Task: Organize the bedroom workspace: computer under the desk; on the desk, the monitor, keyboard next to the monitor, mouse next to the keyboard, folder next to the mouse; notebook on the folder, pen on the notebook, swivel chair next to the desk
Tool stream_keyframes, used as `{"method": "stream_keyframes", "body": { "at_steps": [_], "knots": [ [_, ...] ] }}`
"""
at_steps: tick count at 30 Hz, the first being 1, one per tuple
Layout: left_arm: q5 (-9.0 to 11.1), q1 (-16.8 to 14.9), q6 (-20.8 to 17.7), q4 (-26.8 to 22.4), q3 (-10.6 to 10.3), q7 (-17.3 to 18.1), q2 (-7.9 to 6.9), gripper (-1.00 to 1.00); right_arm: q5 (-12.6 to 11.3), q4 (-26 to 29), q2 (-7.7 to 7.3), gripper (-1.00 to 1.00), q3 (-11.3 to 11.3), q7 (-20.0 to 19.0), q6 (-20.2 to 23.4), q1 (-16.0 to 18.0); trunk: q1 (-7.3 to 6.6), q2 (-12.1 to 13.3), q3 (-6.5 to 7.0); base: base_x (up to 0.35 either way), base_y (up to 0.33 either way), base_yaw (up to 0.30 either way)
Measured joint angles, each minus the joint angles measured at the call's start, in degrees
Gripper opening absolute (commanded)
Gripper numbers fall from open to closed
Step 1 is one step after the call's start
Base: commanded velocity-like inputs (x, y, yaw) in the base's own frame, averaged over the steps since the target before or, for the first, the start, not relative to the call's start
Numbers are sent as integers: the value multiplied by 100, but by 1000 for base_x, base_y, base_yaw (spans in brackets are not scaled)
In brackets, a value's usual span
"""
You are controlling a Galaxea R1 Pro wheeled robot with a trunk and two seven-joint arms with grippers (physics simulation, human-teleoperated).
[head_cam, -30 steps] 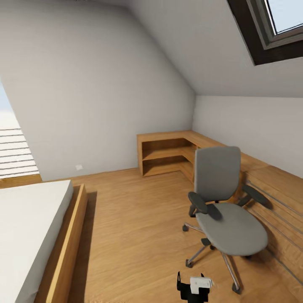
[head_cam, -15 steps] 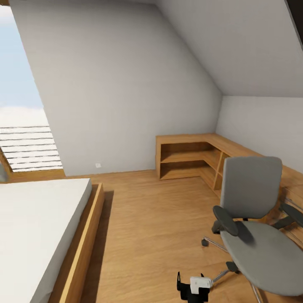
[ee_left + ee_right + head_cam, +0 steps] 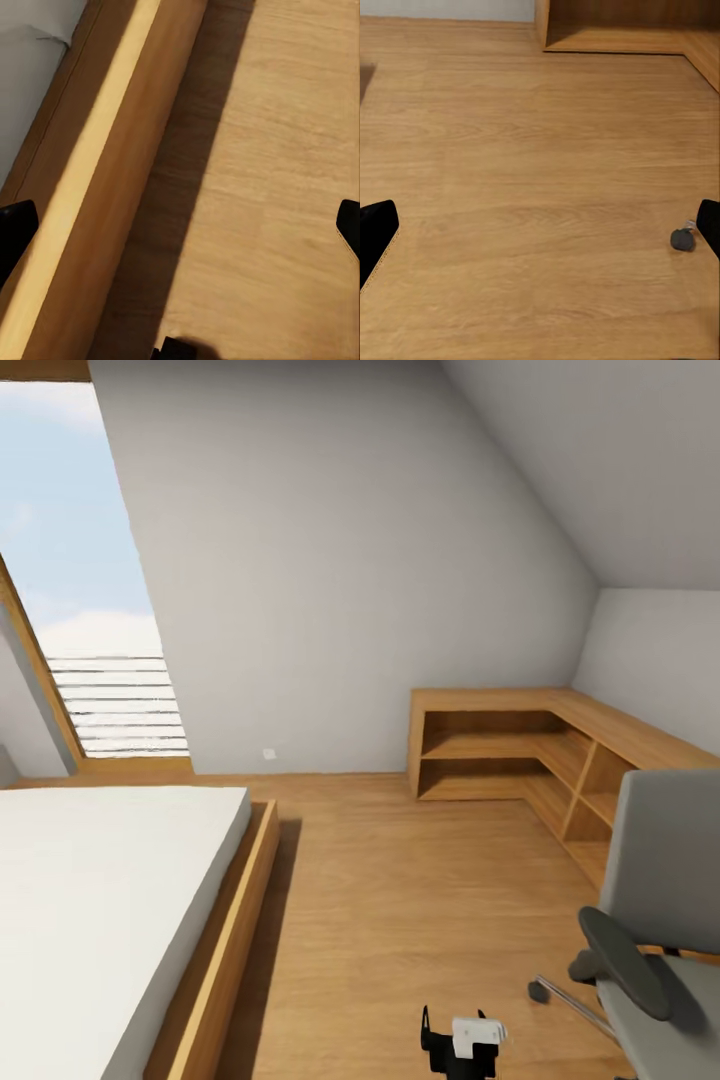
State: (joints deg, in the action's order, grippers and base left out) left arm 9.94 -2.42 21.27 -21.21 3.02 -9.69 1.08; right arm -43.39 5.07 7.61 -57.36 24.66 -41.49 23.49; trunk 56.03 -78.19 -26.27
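The chair (image 3: 655, 920) sits at the head view's lower right, the bed (image 3: 90, 900) lower left, shelves (image 3: 520, 755) centre right. Both grippers' fingers (image 3: 16, 229) (image 3: 376, 229) are spread, holding nothing.

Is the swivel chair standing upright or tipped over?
Upright. In the head view the swivel chair has its backrest rising vertically above the seat, and a caster rests on the floor.

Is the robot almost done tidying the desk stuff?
These pictures can't settle that. The swivel chair stands at the right edge of the head view, beside the wooden corner shelf, and the part of its seat in view is bare. Both grippers, the left and the right, are open over the wooden floor, holding nothing. The bed is on the left.
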Motion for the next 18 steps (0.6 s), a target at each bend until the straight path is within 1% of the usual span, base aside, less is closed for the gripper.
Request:
{"method": "stream_keyframes", "body": {
  "at_steps": [18],
  "knots": [
    [-2,-1,0,1,0,4,9,100,-1,0,-6,100,3,-2,2,-3,0,0,0,329,0,12]
  ]
}}
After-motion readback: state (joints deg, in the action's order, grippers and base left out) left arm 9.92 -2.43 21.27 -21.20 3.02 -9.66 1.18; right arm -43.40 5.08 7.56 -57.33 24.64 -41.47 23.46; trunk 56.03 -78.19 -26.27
